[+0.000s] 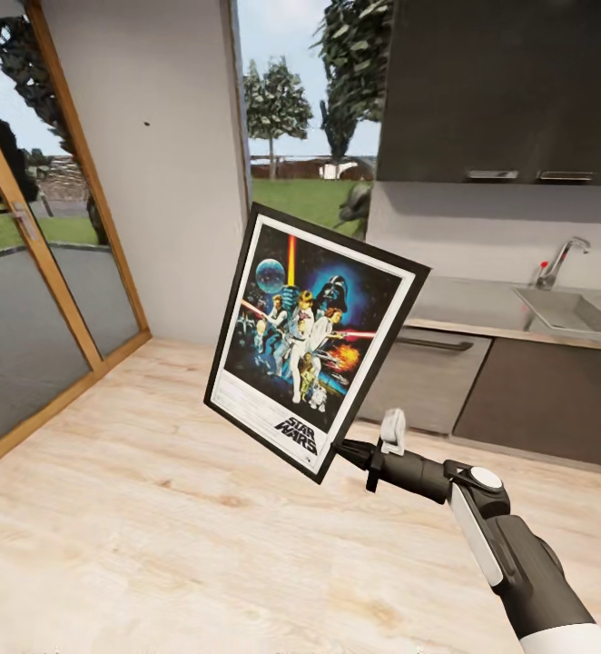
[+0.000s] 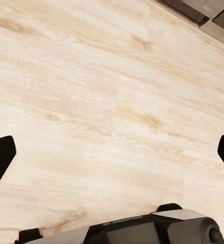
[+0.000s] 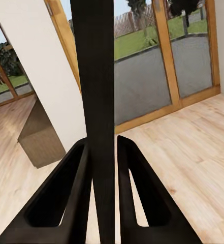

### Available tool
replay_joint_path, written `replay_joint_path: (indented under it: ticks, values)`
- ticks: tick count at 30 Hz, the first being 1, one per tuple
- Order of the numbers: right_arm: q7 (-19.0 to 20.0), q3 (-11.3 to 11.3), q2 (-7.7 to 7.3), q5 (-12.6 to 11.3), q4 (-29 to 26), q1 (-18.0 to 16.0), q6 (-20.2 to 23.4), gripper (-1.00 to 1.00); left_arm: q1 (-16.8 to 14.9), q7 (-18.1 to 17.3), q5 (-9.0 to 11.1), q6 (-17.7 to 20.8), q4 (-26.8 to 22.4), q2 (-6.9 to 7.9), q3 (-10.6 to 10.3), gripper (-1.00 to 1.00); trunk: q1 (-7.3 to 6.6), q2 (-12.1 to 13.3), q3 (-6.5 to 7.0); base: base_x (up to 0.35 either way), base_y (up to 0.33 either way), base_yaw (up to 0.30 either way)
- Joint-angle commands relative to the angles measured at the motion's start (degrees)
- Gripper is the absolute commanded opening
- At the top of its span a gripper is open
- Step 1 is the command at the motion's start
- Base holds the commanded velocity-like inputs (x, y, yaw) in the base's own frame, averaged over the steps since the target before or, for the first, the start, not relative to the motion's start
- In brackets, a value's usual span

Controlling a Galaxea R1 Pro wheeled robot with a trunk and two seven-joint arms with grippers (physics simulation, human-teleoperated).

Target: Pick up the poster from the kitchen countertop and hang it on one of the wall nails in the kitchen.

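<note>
- The right tool (image 1: 353, 451) is clamped on the poster (image 1: 314, 338) at its near right corner, holding it tilted above the floor (image 1: 137, 509).
- The worktop (image 1: 482, 313) lies far right.
- The left tool (image 2: 112, 152) seems spread apart.

A home kitchen, simulated — marked out by the pale grey kitchen countertop (image 1: 468, 304) over dark cabinet fronts (image 1: 555, 395), with a steel sink (image 1: 568, 312) and tap (image 1: 559, 262) set in and a dark wall cupboard (image 1: 500, 86) above. Light wood-plank floor (image 1: 146, 527) underfoot. Beyond the fingers (image 3: 66, 195) of the right gripper (image 3: 102, 190), wood-framed glass doors (image 3: 147, 71) — opening onto lawn and trees (image 1: 278, 100).
</note>
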Motion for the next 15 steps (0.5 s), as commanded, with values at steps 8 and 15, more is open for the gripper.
replay_joint_path:
  ticks: [8,15]
  values:
    - [0.00,0.08,-0.08,-0.61,0.00,-0.06,0.65,-1.00,-0.01,-0.18,0.03,-0.17,0.00,0.00,0.05,1.00,0.03,-0.11,-0.10,0.023,0.291,0.001]
    - [0.00,0.08,-0.09,-0.61,0.00,-0.06,0.65,-1.00,-0.01,-0.18,0.03,-0.10,0.00,0.00,0.05,1.00,0.03,-0.11,-0.10,0.144,0.289,0.000]
